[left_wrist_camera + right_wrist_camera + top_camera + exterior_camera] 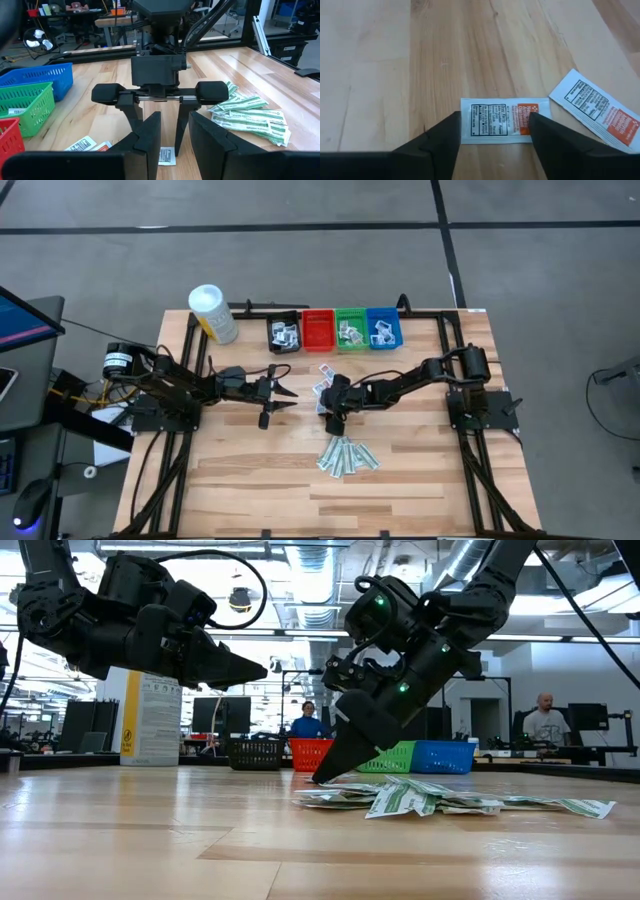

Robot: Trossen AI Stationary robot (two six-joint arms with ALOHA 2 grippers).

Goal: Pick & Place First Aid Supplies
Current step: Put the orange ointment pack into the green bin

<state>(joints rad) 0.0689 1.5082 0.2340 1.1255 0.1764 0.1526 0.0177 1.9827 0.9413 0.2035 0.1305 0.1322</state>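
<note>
Where my right gripper (pixel 492 135) comes down at the centre of the high frame, its two dark, blunt, matte fingers (pixel 437 142) stand apart on either side of a flat white ointment packet (pixel 504 120), a smooth rectangular paper sachet with a block of black print and an orange-red band at one end, lying on the pale, fine-grained wooden table (pixel 370 75). The fingers straddle the packet's two short ends; I cannot tell whether they touch it. A second packet of the same kind (pixel 600 112) lies tilted just beside it, toward the right edge of that wrist frame. In the low frame my right arm slants down from the upper right, wrist bent, fingertips at the tabletop. Just below centre in the high frame lies a loose heap of long pale-green wrapped strips (pixel 345 455), thin and slightly crinkled, overlapping one another. Along the upper middle of the high frame stand four small slotted plastic bins in a row: black (pixel 283 332), red (pixel 318 330), green (pixel 351 329) and blue (pixel 383 327), with a white canister (pixel 212 313) at their left. My left gripper (pixel 283 397) hangs level above the table, left of centre, pointing at the right one, its fingers slightly apart and holding nothing.
</note>
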